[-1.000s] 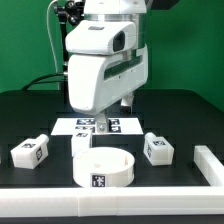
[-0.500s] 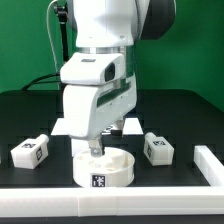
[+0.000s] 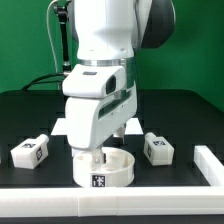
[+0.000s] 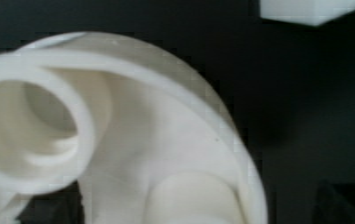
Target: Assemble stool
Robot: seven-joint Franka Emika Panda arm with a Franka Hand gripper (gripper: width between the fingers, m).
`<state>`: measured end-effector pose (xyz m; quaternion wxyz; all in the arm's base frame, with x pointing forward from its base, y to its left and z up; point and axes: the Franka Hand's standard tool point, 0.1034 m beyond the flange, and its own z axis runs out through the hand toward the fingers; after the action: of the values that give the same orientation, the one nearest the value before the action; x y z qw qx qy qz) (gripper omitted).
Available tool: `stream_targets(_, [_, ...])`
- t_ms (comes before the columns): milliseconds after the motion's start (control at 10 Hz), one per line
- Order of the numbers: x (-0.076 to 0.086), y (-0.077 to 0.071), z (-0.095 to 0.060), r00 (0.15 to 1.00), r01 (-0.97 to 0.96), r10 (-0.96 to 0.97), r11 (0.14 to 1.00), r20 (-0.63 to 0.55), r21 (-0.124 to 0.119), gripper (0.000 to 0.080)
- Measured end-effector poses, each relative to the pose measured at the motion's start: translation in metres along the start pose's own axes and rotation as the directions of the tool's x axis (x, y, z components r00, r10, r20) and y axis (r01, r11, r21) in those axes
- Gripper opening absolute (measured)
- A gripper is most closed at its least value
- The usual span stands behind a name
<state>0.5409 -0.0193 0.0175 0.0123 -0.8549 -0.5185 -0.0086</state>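
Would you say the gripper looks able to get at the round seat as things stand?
Likely yes: the gripper is down at the seat, at its rim on the exterior view's far side, and nothing shows between them. Whether it straddles the rim is hidden.

The seat (image 3: 112, 170) is plain white with a small black-and-white square tag (image 3: 98, 181) on its front. The leg on the exterior view's left (image 3: 30, 152) and the leg on the exterior view's right (image 3: 157, 148) are the same white with the same checkered tags. They all stand out against the matt black surface (image 3: 180, 110), as do the white rail (image 3: 212, 168) and the white-shelled arm (image 3: 100, 60), with a flat green backdrop (image 3: 25, 40) behind.
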Motion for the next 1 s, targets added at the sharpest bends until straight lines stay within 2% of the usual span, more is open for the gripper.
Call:
stream_targets(200, [-0.0009,-0.0011,0.0019,1.0,-0.001,0.001,1.0,0.002,0.004,0.0649])
stream_targets(500, [-0.001,-0.0011,0.0019,1.0,-0.001,0.001,1.0,0.002,0.004,0.0254])
stream_targets(600, [-0.0009,-0.0013,0.002,1.0,-0.001,0.001,1.0,0.002,0.005,0.0254])
stream_targets(700, [-0.0009,-0.0013,0.002,1.0,-0.001,0.001,1.0,0.002,0.005,0.0068])
stream_targets(800, [-0.001,-0.0013,0.0021,1.0,-0.001,0.001,1.0,0.002,0.005,0.0029])
stream_targets(1000, [-0.001,-0.0014,0.0022,1.0,-0.001,0.001,1.0,0.003,0.005,0.0029])
